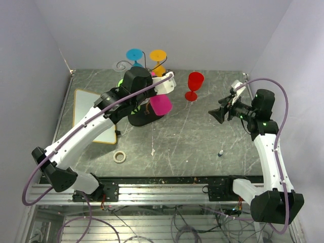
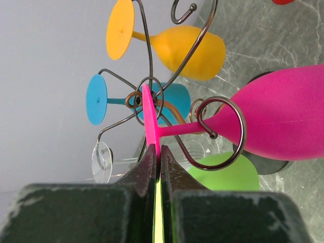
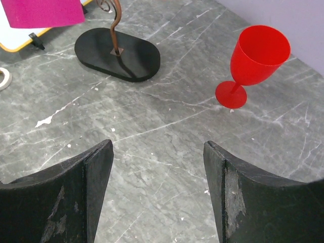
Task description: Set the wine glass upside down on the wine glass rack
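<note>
The table (image 1: 192, 136) carries everything. The left arm (image 1: 86, 126) reaches far forward to the rack (image 2: 242, 126), wrist rolled sideways. The right arm (image 1: 271, 152) stays bent, well apart to the right. The pink glass (image 2: 283, 116) lies with its stem crosswise to the left gripper (image 2: 158, 152), threaded through a rack curl, with the bowl beyond the curl and the foot on the gripper's side. That gripper is pressed together on the foot's thin edge. The right gripper (image 3: 158, 147) is spread and holds nothing, facing an upright red glass (image 3: 258, 55).
</note>
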Available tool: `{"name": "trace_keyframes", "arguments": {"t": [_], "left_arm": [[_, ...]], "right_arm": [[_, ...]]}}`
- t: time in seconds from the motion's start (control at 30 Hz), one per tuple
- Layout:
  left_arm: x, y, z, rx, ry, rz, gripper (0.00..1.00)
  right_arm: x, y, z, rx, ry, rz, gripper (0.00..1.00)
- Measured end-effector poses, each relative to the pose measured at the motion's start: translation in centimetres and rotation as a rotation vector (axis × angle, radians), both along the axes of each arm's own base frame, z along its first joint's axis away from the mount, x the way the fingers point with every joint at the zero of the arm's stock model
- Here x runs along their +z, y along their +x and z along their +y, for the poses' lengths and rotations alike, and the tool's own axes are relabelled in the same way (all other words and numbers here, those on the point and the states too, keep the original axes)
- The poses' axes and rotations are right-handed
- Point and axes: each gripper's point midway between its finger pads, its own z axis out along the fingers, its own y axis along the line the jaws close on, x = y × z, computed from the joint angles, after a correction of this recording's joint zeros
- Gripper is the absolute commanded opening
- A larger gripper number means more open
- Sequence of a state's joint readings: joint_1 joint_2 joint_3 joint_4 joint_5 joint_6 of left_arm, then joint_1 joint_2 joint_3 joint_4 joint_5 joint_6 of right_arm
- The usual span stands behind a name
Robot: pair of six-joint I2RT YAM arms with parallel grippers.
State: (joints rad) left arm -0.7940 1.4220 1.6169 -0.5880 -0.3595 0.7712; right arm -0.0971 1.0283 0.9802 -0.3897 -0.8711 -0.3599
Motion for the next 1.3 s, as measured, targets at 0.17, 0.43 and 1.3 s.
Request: {"name": "trace_keyframes", "arguments": {"t": [0.17,0.43,1.3], "left_arm": [[0.6,-0.5,0.5,-0.008,-0.002,-0.014,0.07],[1.2,-1.5,1.0,-0.046,0.018,-0.029,0.07],[0.5,-3.6,-0.1,-0.205,0.036,0.008,0.07]], "right_arm": [[0.0,0.1,-0.2,-0.008,0.000,-0.002,0.72],[0.1,0.2,-0.7,-0.021,0.005,0.000,0.73],[0.2,0.3,-1.5,-0.040,0.034,0.004,0.76]]}}
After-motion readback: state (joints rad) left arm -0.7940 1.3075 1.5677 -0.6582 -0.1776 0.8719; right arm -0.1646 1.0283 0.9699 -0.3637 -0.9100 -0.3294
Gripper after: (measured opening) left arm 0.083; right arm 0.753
